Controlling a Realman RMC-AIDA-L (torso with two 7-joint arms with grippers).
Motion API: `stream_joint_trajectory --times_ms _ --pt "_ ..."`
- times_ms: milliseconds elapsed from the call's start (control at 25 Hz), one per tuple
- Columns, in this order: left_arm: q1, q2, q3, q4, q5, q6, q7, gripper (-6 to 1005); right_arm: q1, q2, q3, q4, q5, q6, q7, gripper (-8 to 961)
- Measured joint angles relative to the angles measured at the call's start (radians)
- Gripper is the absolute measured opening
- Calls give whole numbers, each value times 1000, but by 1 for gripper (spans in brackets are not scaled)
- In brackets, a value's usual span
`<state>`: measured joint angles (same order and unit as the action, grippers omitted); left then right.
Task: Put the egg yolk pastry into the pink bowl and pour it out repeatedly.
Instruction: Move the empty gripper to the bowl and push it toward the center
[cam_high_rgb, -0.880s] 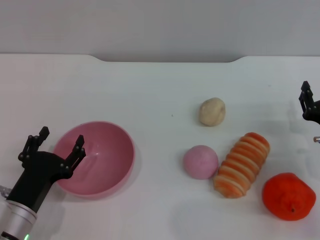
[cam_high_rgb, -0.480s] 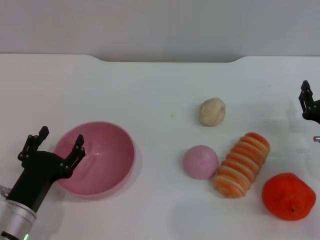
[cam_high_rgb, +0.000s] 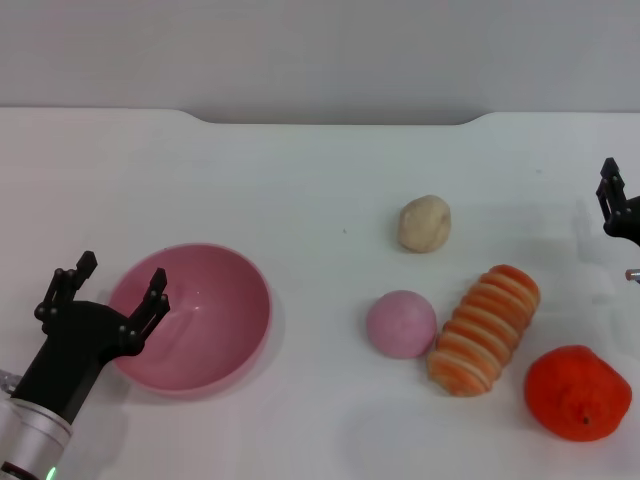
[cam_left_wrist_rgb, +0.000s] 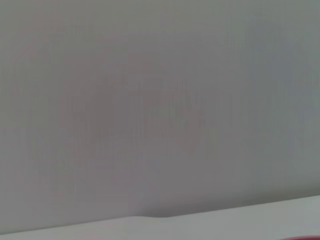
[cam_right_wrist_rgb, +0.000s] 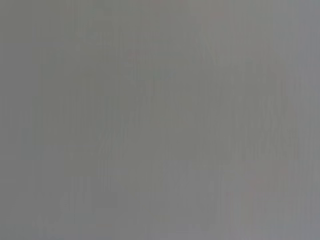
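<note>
Beside the pink bowl (cam_high_rgb: 190, 317), on its side away from the food, the left claw (cam_high_rgb: 103, 290) stood with its fingers spread wide and holding nothing, one fingertip over the bowl's rim. The bowl sat upright and empty. The egg yolk pastry (cam_high_rgb: 424, 223) lay well apart from the bowl, on the far side of the pink ball (cam_high_rgb: 401, 324) as seen from the robot. Just beside the ball lay the striped bread (cam_high_rgb: 485, 329), touching or nearly touching it, and past the bread an orange fruit (cam_high_rgb: 578, 392). The right claw (cam_high_rgb: 618, 207) showed only in part, farther from the bowl than the pastry; I could not tell whether its fingers were apart or together.

The step in hand seemed to be fetching the pastry, with the right claw the nearer one to it. To do it well, the claw should come down from above, straddle the pastry across its narrower width, and close gently, since the bun looked soft. Approaching from the side away from the ball would keep the fingers free of the neighbouring items. The left claw could steady the bowl by its rim for the drop.

The surface (cam_high_rgb: 300, 200) was plain white, with a shallow notch along its far edge and a grey wall (cam_high_rgb: 320, 50) behind it. Both wrist views showed little but grey wall.
</note>
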<state>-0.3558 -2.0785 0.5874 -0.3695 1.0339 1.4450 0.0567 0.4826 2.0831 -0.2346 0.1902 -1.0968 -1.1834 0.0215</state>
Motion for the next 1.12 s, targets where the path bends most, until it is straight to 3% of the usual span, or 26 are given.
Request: stream_joint_trajectory --times_ms 1120 --pt "35 5 -51 -2 0 71 0 812 -4 0 0 0 0 -3 0 475"
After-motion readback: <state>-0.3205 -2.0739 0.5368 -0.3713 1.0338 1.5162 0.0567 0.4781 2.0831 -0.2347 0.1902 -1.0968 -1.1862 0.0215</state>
